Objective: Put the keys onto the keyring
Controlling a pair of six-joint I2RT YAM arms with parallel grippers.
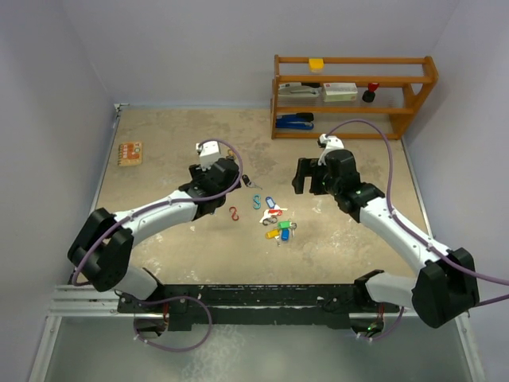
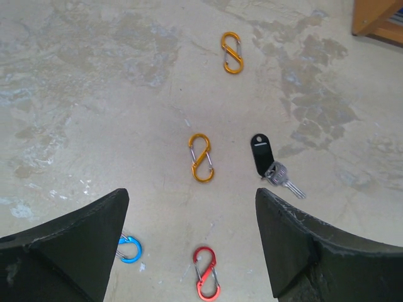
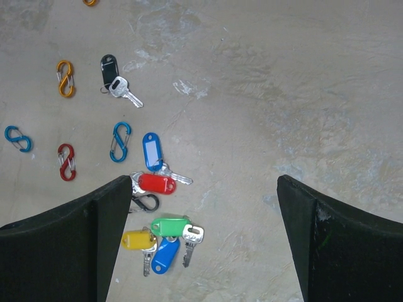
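Several small keys with coloured tags lie in a loose cluster (image 1: pixel 276 221) mid-table. The right wrist view shows a blue-tagged key (image 3: pixel 151 151), red tag (image 3: pixel 156 184), green tag (image 3: pixel 169 226), yellow tag (image 3: pixel 137 240) and a second blue tag (image 3: pixel 165 255). A black-tagged key (image 2: pixel 261 153) lies apart, also seen in the right wrist view (image 3: pixel 109 68). S-shaped carabiner clips lie around: orange (image 2: pixel 201 157), red (image 2: pixel 206 272), blue (image 3: pixel 121 141), black (image 3: pixel 146 202). My left gripper (image 1: pixel 229 185) (image 2: pixel 192 195) is open and empty above an orange clip. My right gripper (image 1: pixel 301 181) (image 3: pixel 204 182) is open and empty, right of the cluster.
A wooden shelf (image 1: pixel 354 95) with a blue stapler (image 1: pixel 294 121) and boxes stands at the back right. A small orange packet (image 1: pixel 130 152) lies at the far left. A second orange clip (image 2: pixel 232 52) and a blue clip (image 2: pixel 130 249) lie near the left gripper.
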